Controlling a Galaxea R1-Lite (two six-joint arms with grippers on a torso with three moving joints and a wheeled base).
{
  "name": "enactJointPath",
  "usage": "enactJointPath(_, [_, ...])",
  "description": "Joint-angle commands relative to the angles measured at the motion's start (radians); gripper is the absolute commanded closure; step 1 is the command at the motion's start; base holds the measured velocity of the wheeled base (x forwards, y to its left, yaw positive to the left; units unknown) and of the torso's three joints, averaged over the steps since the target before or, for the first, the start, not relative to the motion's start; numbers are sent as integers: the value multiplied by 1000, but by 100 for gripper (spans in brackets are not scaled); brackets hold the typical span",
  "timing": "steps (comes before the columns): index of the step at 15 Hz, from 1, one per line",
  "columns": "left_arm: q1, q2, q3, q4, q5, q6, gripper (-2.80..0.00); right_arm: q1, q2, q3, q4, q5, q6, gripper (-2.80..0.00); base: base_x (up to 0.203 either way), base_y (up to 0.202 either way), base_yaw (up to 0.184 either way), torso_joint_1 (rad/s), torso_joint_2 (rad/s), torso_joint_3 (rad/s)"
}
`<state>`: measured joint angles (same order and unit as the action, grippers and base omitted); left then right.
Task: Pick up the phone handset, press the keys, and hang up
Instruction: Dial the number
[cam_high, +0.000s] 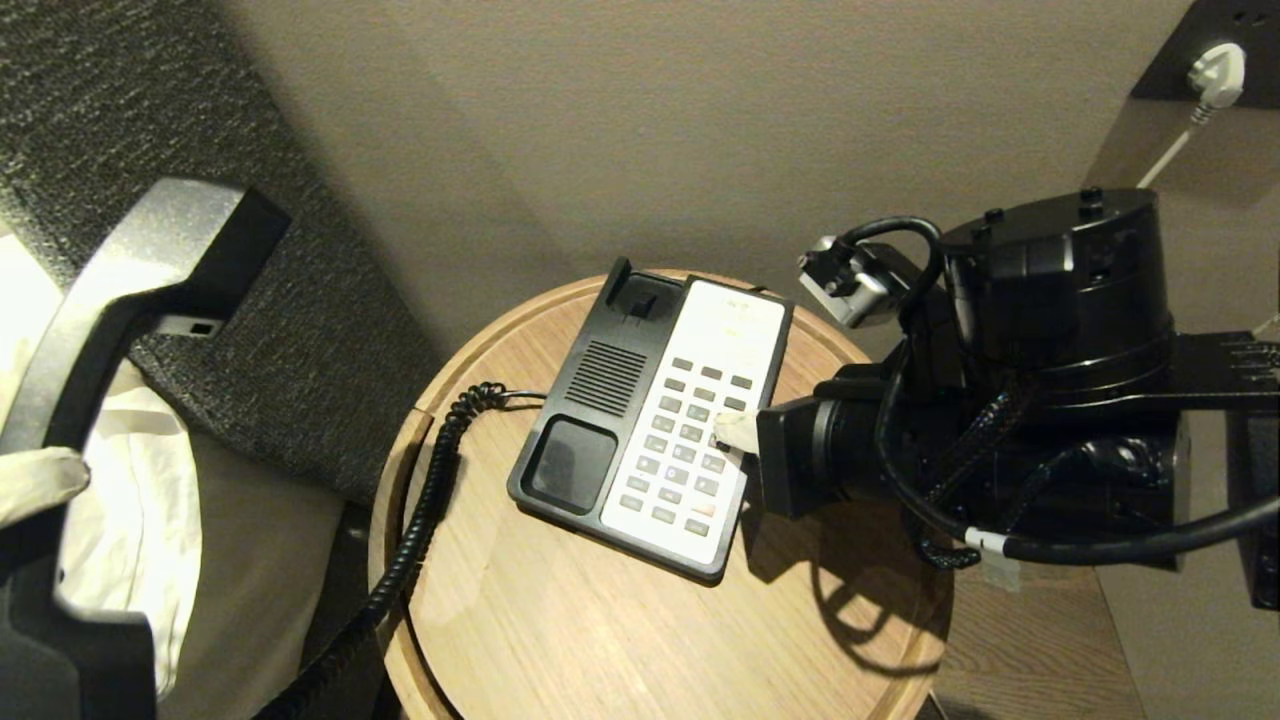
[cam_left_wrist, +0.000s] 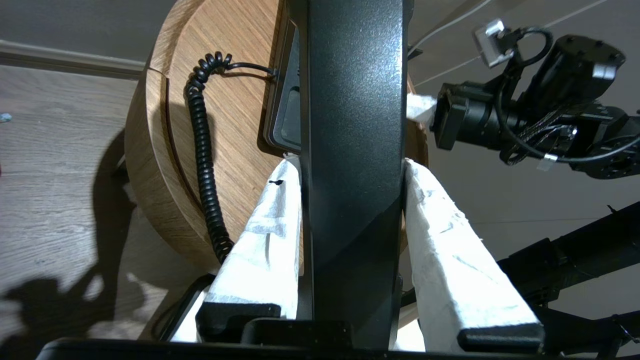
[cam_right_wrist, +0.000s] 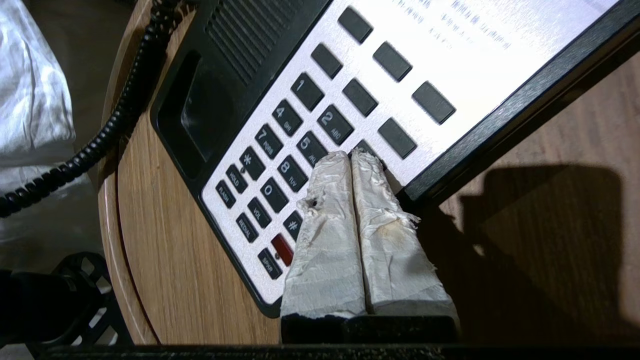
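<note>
I have the handset (cam_left_wrist: 352, 150) clamped in the left gripper (cam_left_wrist: 352, 172), lifted off the phone (cam_high: 650, 420) and held up at my left, well clear of the round wooden table (cam_high: 560, 620). In the left wrist view both white-wrapped fingers (cam_left_wrist: 262, 235) press against the handset's black shaft, one on each side. Its coiled cord (cam_high: 425, 510) runs from the phone's left side across the tabletop and drops over the near-left edge. The phone sits on the table with its cradle empty and the speaker grille (cam_high: 608, 378) beside the white keypad (cam_high: 690, 430). My right gripper (cam_right_wrist: 350, 157) reaches in from the right, its two wrapped fingers pressed together with nothing between them, and their tips rest on the keypad's right column, next to the 5 key (cam_right_wrist: 311, 148) and below the 2 key (cam_right_wrist: 334, 124).
</note>
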<state>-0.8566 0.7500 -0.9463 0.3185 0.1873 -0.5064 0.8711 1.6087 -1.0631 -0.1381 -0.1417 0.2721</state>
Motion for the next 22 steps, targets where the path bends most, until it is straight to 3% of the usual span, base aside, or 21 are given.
enactJointPath(1, [1,0,2,2,1,-3,0,2,-12,-5,-2,1,7,0,0,0,0,0,0,0])
enactJointPath(22, [1,-17,17,4,1,-18,0,31,-12,21,-3,-1,29,0,0,0,0,0,0,0])
